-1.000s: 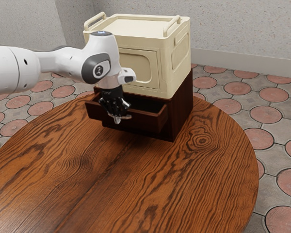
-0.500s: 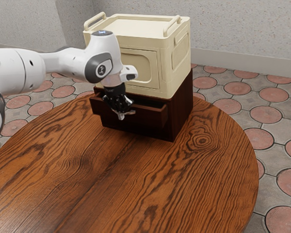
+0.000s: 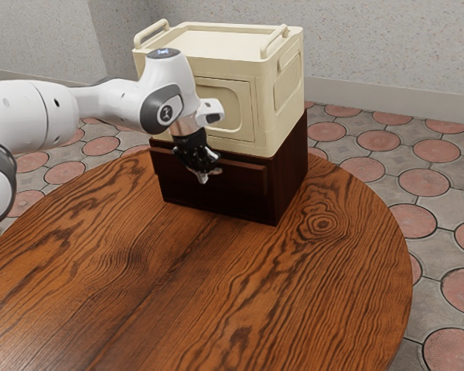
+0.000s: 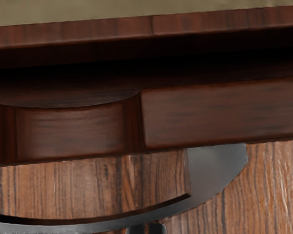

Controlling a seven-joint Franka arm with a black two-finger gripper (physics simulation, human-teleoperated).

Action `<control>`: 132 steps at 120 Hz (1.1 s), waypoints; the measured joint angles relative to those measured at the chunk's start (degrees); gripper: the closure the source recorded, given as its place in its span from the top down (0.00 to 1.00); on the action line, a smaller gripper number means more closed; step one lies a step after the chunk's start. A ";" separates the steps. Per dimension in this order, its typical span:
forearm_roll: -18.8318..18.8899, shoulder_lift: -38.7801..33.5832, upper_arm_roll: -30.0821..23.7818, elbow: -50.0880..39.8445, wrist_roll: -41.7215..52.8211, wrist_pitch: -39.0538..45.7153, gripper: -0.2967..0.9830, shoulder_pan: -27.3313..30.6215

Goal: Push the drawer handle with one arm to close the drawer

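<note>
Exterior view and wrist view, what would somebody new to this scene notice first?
Probably the big cream box, sitting on the dark wooden cabinet at the far side of the round table. Next, the white arm, reaching in from the exterior view's left, with its black gripper at the drawer front. In the wrist view, the curved grey metal handle stands out against the table's wood grain.

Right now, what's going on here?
I'm working on closing the drawer: my gripper is down at the handle on its front. The drawer is nearly closed, but its front stands slightly out from the cabinet, with a dark gap behind its top edge. A cream box sits on top of the cabinet, which stands on the round wooden table.
</note>
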 joint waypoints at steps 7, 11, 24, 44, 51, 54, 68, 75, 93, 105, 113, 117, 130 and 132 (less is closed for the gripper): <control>-0.03 0.28 0.00 0.28 0.07 0.45 0.15 -0.05; -0.05 0.35 -0.01 0.35 0.11 0.71 0.15 -0.04; -0.12 0.48 -0.07 0.45 0.21 1.73 0.16 -0.06; -0.23 0.86 -0.08 0.48 0.29 3.60 0.16 -0.07; -0.27 0.94 -0.09 0.48 0.31 4.32 0.16 -0.09; -0.28 0.97 -0.09 0.48 0.32 4.62 0.16 -0.10; -0.73 1.31 -0.09 0.49 0.36 5.91 0.15 -0.15; -0.91 1.42 -0.09 0.47 0.37 6.36 0.15 -0.14; -2.12 0.60 0.04 -1.65 0.39 7.01 0.15 1.11; -2.67 -4.45 0.09 -7.63 0.26 7.03 0.15 3.01; -2.85 -10.46 -0.19 -11.57 0.17 5.26 0.15 3.15; -2.90 -15.04 -0.95 -12.37 0.14 2.29 0.15 3.00; -3.45 -29.37 -5.29 -12.52 0.61 -11.08 0.15 1.93; -3.94 -30.66 -5.22 -12.28 0.88 -13.22 0.15 0.89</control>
